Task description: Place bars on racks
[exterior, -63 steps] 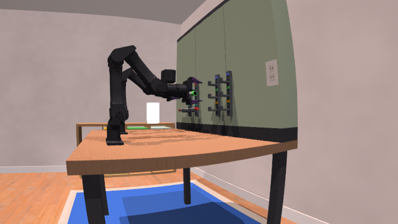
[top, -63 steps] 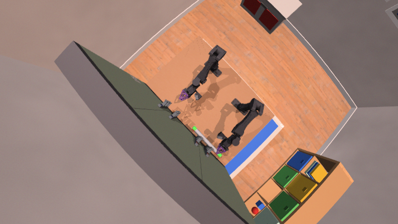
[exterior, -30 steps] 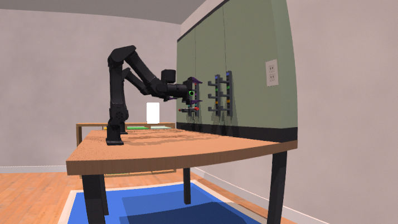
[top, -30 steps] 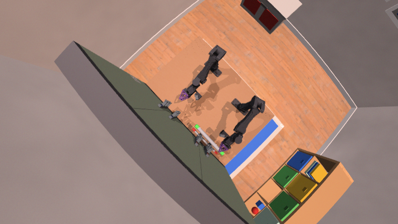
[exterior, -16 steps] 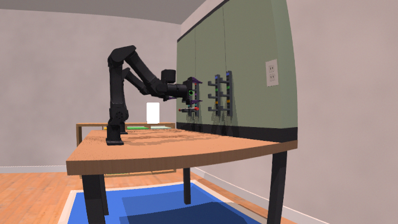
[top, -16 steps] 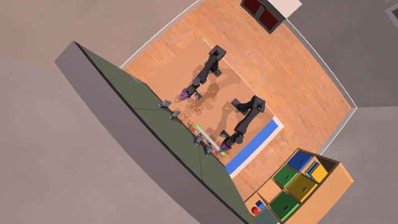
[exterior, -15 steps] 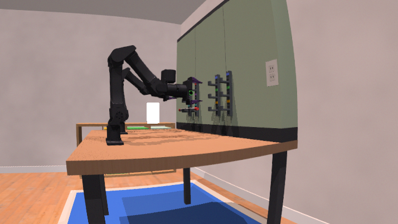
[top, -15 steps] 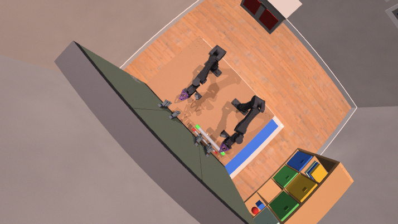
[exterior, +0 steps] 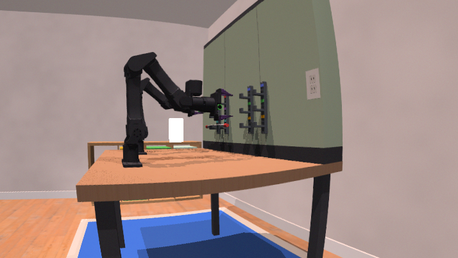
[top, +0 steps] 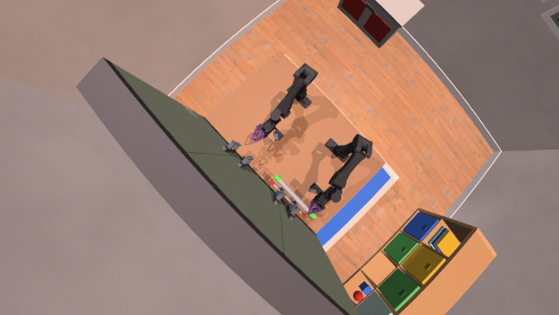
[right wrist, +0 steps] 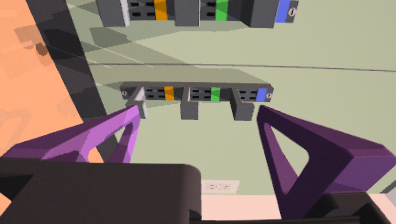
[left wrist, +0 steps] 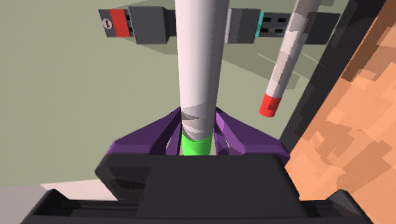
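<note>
Over the worktop (top: pixel 243 110) (exterior: pixel 199 171), the left hand (top: pixel 310 211) (exterior: pixel 199 113) (left wrist: pixel 197 112) grips the green-ended bar (top: pixel 293 194) (exterior: pixel 219 106) (left wrist: pixel 200 60) near one end, out in front of the left rack (top: pixel 280 193) (exterior: pixel 226 112) (left wrist: pixel 150 25). The red-ended bar (top: pixel 288 200) (exterior: pixel 215 126) (left wrist: pixel 295 45) lies on that rack's lowest arms. The right hand (top: pixel 252 137) (exterior: pixel 231 104) (right wrist: pixel 198 111) is spread wide, holding nothing, before the right rack (top: pixel 246 161) (exterior: pixel 263 109) (right wrist: pixel 227 95). A wall socket (exterior: pixel 312 84) (right wrist: pixel 220 186) is beyond.

The right wrist view shows the right rack's orange, green and blue labels closely; the top view doesn't. The exterior view gives only the green-ended bar's near tip, its length hidden behind the right hand. In the left wrist view that bar covers the left rack's middle, and its gripped end is partly hidden.

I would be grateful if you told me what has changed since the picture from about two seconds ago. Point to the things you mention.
The left jaws (top: pixel 310 212) (exterior: pixel 202 112) have drawn the green-ended bar (top: pixel 293 194) (exterior: pixel 219 106) (left wrist: pixel 202 60) away from the wall, toward the arms' bases. Nothing was newly gripped or released. The red-ended bar (top: pixel 272 182) (exterior: pixel 218 126) (left wrist: pixel 292 46) and right arm (top: pixel 289 100) (exterior: pixel 133 96) look unmoved.
</note>
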